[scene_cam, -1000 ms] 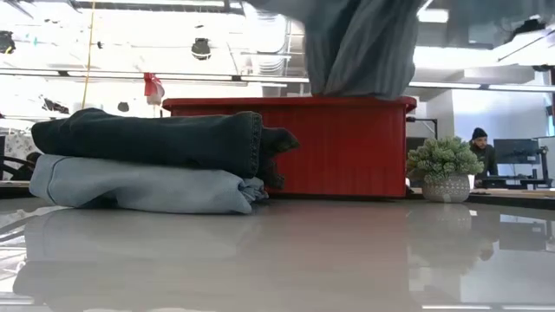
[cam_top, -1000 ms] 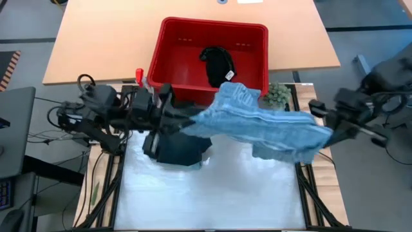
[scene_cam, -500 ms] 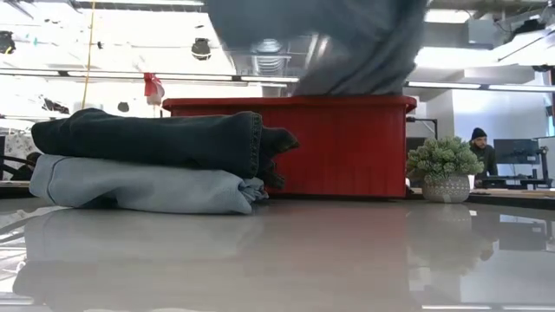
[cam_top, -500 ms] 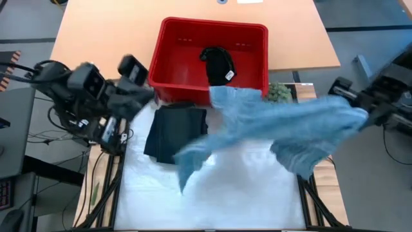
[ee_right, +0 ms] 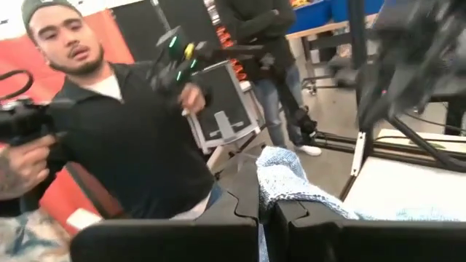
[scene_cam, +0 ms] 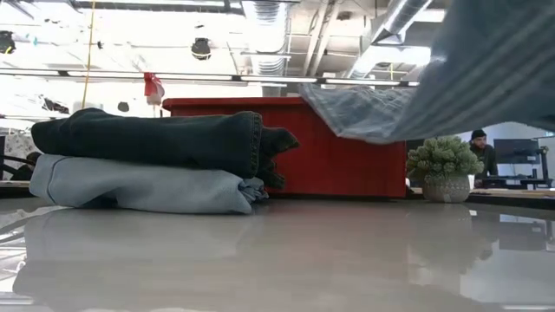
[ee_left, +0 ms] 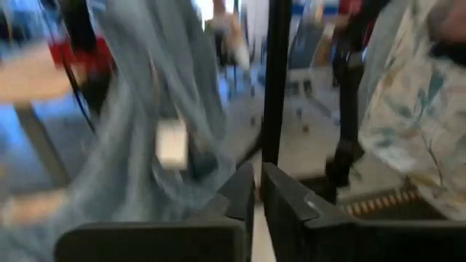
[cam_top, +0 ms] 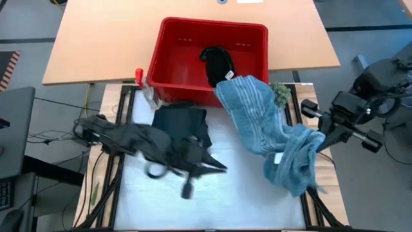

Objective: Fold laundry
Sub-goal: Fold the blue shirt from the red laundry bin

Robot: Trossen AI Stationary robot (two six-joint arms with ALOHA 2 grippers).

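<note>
A grey-blue striped cloth (cam_top: 257,116) runs from the red basket's near right corner down to my right gripper (cam_top: 320,136), which is shut on it at the table's right edge. A white tag (cam_top: 278,158) shows on the cloth. My left gripper (cam_top: 217,167) is over the table's middle, blurred, pointing right and holding nothing; in its wrist view the fingers (ee_left: 257,196) stand almost together. A folded stack, dark navy (scene_cam: 156,139) on light blue (scene_cam: 139,186), rests on the table's far left part. A black garment with a white tag (cam_top: 219,64) lies in the basket. My right gripper pinches the striped cloth between its two fingers at a bunched part (ee_right: 280,171) near the cloth's right end. The far end (cam_top: 235,87) lies over the basket's rim. The rest hangs slack below the fingers, down to a low end (cam_top: 293,180).
The red basket (cam_top: 174,38) stands at the table's far edge, with a small green fuzzy plant (cam_top: 279,94) to its right. In the right wrist view a person in a black shirt (ee_right: 124,145) stands beyond the table, and others stand behind.
The striped cloth was stretched between both grippers. My left gripper let go, swung out toward the table's left and came back over the table's middle. The freed end dropped and now lies on the basket's corner. My right gripper stayed at the right edge, holding its end.
</note>
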